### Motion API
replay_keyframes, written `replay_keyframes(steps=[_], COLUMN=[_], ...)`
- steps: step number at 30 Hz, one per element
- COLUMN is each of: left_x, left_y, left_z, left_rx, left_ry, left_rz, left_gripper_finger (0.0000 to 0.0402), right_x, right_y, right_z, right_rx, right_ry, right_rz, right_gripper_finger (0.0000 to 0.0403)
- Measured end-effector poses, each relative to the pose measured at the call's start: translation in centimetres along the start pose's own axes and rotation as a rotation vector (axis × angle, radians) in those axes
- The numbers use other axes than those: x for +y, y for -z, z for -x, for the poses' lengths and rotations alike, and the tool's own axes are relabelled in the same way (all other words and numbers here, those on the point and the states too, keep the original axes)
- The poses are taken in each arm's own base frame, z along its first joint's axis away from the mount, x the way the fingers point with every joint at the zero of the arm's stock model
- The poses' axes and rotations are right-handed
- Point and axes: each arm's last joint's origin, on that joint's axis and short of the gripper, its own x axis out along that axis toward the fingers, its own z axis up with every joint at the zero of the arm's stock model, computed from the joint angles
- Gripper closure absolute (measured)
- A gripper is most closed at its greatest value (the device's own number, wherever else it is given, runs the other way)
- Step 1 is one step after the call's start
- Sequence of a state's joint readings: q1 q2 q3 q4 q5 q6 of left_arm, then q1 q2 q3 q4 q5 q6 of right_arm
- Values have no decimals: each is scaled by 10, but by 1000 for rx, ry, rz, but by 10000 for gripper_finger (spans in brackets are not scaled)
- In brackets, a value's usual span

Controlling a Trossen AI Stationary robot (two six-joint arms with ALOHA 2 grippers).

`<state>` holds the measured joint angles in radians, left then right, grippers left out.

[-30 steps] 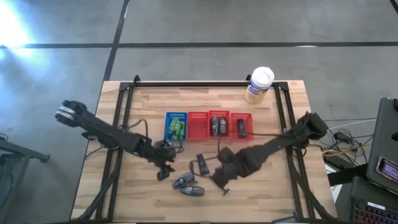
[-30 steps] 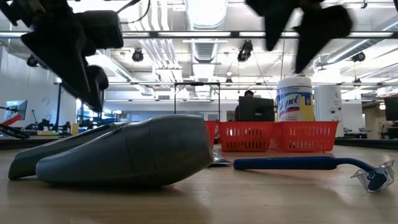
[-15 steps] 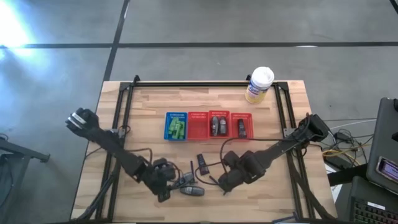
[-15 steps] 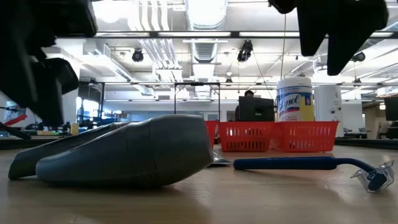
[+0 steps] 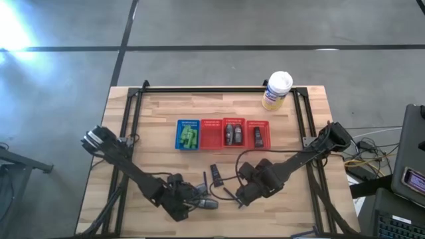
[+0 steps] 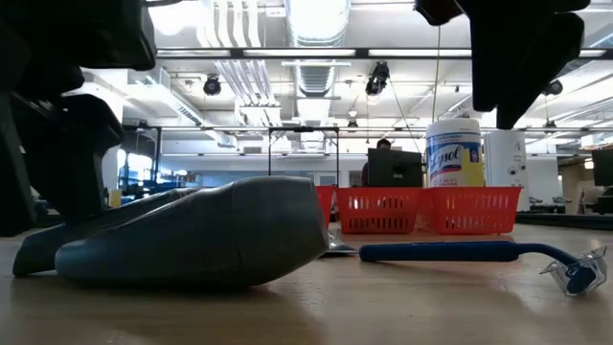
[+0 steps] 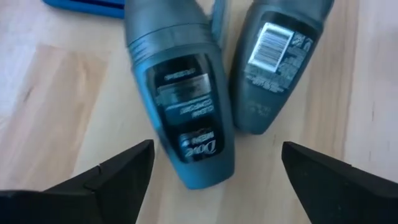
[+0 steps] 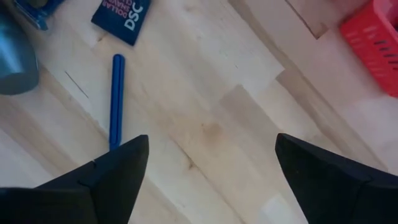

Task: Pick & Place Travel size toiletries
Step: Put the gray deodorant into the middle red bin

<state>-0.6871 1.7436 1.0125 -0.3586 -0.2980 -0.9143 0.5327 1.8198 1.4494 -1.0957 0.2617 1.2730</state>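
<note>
Two dark fingers of the left gripper (image 7: 214, 180) were spread wide, nothing pinched between them, and two grey deodorant bottles (image 7: 180, 93) were framed right ahead of the gap, lying side by side and touching. Seen from the high view, that left gripper (image 5: 180, 204) was parked low at about 6 o'clock on the table (image 5: 312, 119), with the bottles (image 5: 202, 199) just beside it toward 3 o'clock.

The right gripper (image 8: 208, 180) was also spread open and empty, hovering over bare wood, with a slim blue razor handle (image 8: 116, 99) off to one side of it. In the high view the right gripper (image 5: 240, 196) was seen near 5 o'clock.

Further out, a dark packet (image 5: 216, 174) was lying loose mid-table. Toward 12 o'clock a row of baskets was lined up: a blue basket (image 5: 188, 135) with green bottles in it, then three red baskets (image 5: 236, 135), two of them with dark items inside. A white-lidded canister (image 5: 277, 91) was standing at about 1 o'clock.

Risk, as a guess: since the bottles were touching and rounded, both could get caught by the fingers, or one could be squirted sideways and rolled off the near edge, which looked close.
</note>
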Motion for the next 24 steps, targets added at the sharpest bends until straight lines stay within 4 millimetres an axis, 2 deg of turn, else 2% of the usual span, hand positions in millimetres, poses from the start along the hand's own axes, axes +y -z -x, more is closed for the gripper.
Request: replay_keyframes(steps=[4, 9, 21, 24], left_x=[2, 4, 11, 11], left_y=[2, 3, -2, -3], left_z=[-15, -23, -24, -24], left_rx=[4, -5, -23, -21], left_ry=[-46, -80, -108, -105], left_rz=[-9, -8, -71, -94], left_gripper_finger=[49, 76, 206, 219], right_x=[0, 1, 3, 10], right_y=[0, 0, -1, -3], right_z=[0, 0, 0, 0], right_rx=[-4, -6, -21, -39], right_ry=[-2, -6, -27, -99], right_rz=[26, 33, 52, 81], right_gripper_finger=[67, 74, 92, 98])
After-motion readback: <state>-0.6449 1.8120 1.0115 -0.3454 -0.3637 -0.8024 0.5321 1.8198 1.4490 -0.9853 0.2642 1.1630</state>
